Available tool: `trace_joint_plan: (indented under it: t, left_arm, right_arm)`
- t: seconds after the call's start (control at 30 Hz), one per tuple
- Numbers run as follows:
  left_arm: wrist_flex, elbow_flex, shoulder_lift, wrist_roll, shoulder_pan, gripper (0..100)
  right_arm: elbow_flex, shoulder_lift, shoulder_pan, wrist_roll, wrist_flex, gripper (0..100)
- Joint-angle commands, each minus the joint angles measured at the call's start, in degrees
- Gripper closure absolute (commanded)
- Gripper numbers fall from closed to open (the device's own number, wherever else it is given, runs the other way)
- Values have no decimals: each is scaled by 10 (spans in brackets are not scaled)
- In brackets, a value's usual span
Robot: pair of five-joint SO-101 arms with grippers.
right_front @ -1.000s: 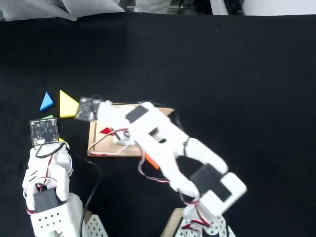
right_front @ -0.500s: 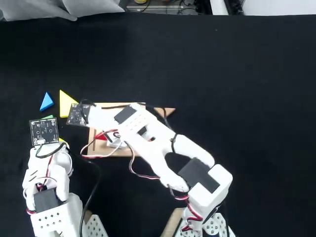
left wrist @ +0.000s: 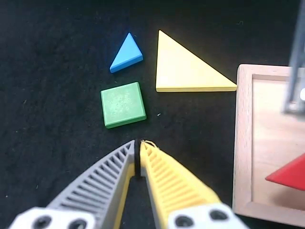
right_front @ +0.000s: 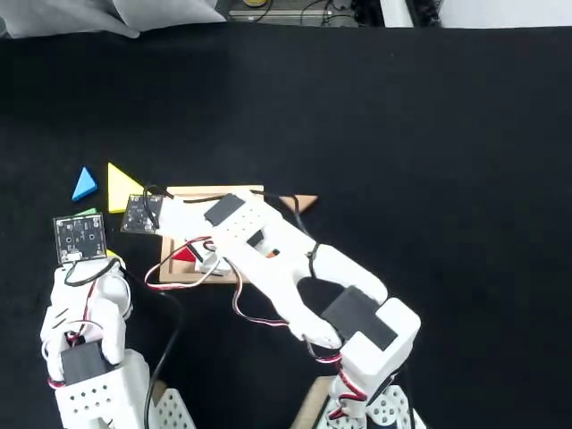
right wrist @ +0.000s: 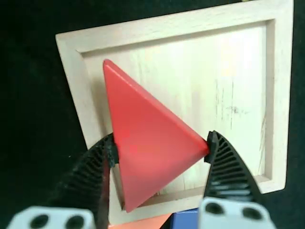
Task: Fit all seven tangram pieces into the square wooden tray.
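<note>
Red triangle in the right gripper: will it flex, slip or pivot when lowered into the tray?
Probably rigid: the red triangle looks like a thick flat slab. It may pivot, since the right gripper pinches only an edge and a corner. Flat, so unlikely to roll in the tray.

White arms, left arm [right_front: 94, 308] at 7 o'clock, right arm [right_front: 286, 268] at 5 o'clock: black servo blocks, red-black-white cables; left gripper [left wrist: 138, 143] ribbed grey-and-yellow, right gripper [right wrist: 162, 143] ribbed black.

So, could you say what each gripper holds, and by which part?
The right gripper clamps the red triangular piece, long edge against opposite corner; the left gripper holds nothing.
</note>
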Motion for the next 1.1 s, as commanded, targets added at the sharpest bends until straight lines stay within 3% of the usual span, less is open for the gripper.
trace_joint_plan:
  t: [0.0,0.1,0.43,0.5,0.67,0.77,1.07]
  left_arm:
    - [-12,10,-4,3,-1,970]
    - [-12,10,-4,3,-1,970]
    - [-12,10,-4,3,-1,970]
    - [-12,10,-4,3,-2,970]
    - [-12,10,-4,3,0,970]
    - [-12,10,-4,3,0,970]
    - [-12,10,-4,3,1,970]
  right_arm:
    - [-33,-5,-4,-6,11,734]
    - [-35,-4,-6,-4,26,657]
    - [-44,-14,0,-2,32,653]
    - [-65,-24,19,-2,40,691]
    - [-128,-23,75,-5,25,996]
    - [-131,8,83,-6,0,936]
    - [-175,113,91,-6,-19,986]
